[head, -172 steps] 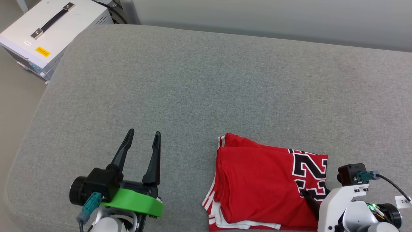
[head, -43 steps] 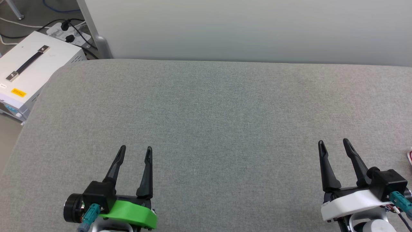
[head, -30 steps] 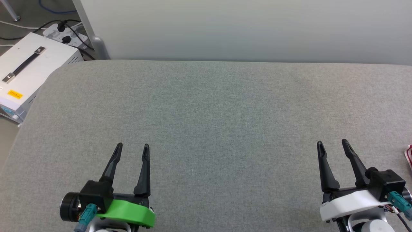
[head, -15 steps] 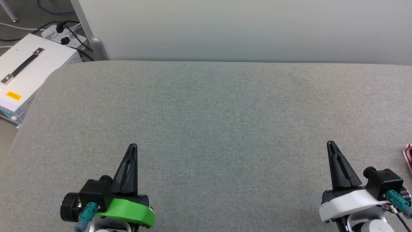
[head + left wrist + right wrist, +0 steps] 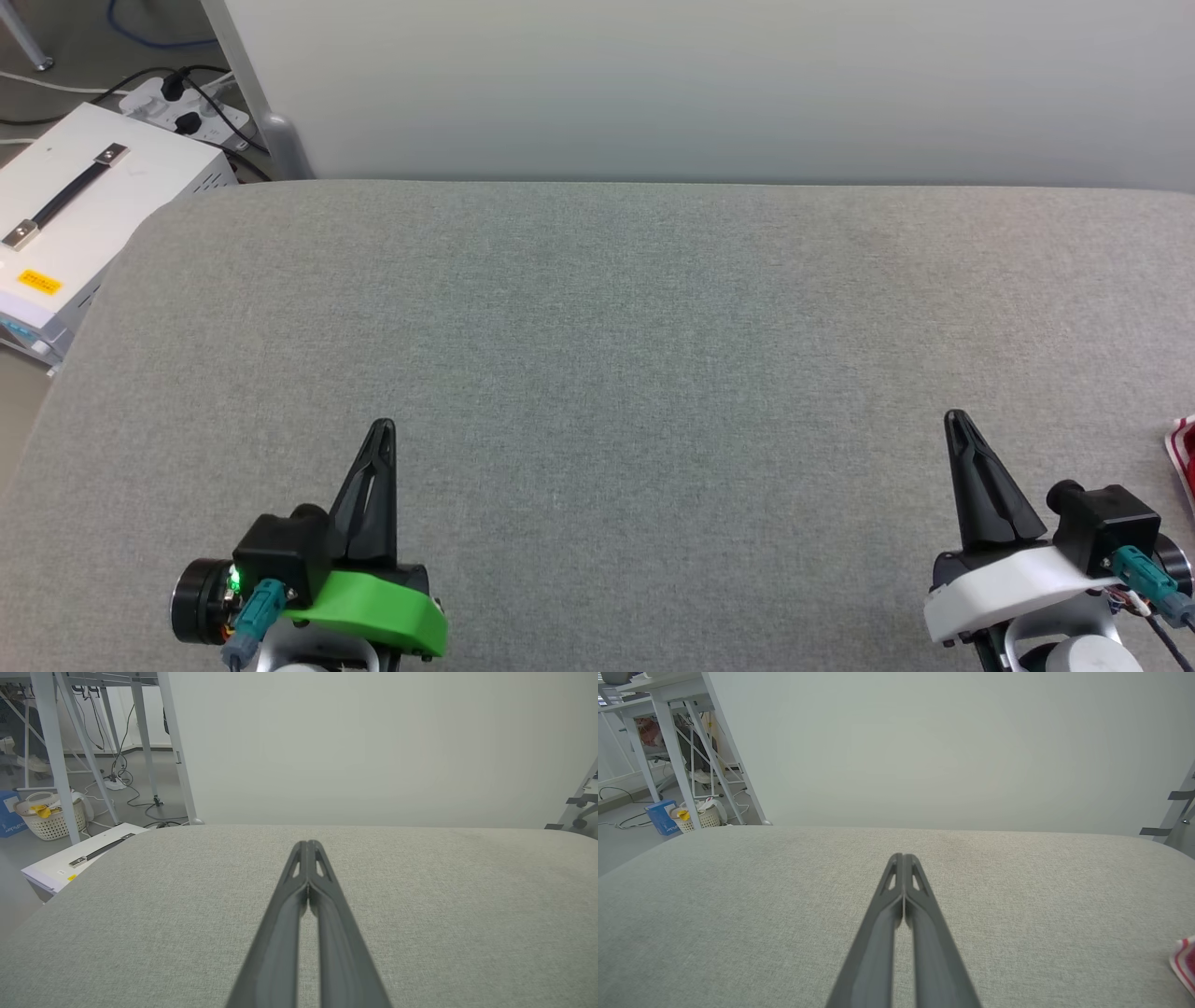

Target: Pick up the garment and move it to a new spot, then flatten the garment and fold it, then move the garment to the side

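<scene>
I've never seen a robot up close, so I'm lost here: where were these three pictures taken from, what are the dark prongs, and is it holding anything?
This is a two-armed robot on wheels. The wide picture comes from a camera on its head, looking down at a grey padded surface. The dark prongs are its fingers: the left fingers sit on a green mount and the right fingers on a white one. Both pairs are pressed shut and hold nothing. The other two pictures come from a camera on each wrist, looking along that arm's own fingers. At the far right edge, a corner of a red-and-white garment lies on the surface, apart from the fingers. To the left stands a white box with a black handle.
</scene>
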Controlling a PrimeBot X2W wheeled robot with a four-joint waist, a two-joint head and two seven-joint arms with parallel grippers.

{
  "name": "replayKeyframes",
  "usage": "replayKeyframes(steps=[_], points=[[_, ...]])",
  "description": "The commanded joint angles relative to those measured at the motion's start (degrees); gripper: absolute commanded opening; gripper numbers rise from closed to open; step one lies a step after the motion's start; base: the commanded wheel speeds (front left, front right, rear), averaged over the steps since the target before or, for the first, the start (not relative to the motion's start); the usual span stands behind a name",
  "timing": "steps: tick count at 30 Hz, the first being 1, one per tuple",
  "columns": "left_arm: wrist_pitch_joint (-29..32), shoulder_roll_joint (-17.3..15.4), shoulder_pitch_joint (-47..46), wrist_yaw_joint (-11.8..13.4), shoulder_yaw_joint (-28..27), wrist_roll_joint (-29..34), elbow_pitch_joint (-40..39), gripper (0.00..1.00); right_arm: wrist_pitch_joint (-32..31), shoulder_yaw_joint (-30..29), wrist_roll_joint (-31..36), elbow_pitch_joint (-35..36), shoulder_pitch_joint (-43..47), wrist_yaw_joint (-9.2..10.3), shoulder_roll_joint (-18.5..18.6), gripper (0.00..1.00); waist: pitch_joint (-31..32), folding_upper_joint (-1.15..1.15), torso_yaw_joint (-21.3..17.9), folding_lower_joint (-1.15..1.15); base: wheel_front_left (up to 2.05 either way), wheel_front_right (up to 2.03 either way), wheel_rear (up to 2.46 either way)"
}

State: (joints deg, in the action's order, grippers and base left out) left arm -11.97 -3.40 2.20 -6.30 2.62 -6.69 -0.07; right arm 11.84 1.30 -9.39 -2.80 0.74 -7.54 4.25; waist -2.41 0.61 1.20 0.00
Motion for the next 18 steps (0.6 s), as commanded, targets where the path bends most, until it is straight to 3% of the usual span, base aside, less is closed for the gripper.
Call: replayKeyframes(steps=[1, 18], points=[[0.4, 0.1, -0.4, 0.5, -0.3, 0.4, 0.0, 0.0, -0.4, -0.1, 0.5, 0.4, -0.2, 0.01, -0.1, 0.0, 0.0, -0.12, 0.0, 0.0, 0.0, 0.0, 0.0], [2.4, 0.2, -0.7, 1.5, -0.7, 1.5, 0.0, 0.0, -2.4, -0.3, 2.0, 0.8, -0.3, 0.02, -0.3, 0.0, 0.4, -0.21, -0.2, 0.0, 0.0, 0.0, 0.0]])
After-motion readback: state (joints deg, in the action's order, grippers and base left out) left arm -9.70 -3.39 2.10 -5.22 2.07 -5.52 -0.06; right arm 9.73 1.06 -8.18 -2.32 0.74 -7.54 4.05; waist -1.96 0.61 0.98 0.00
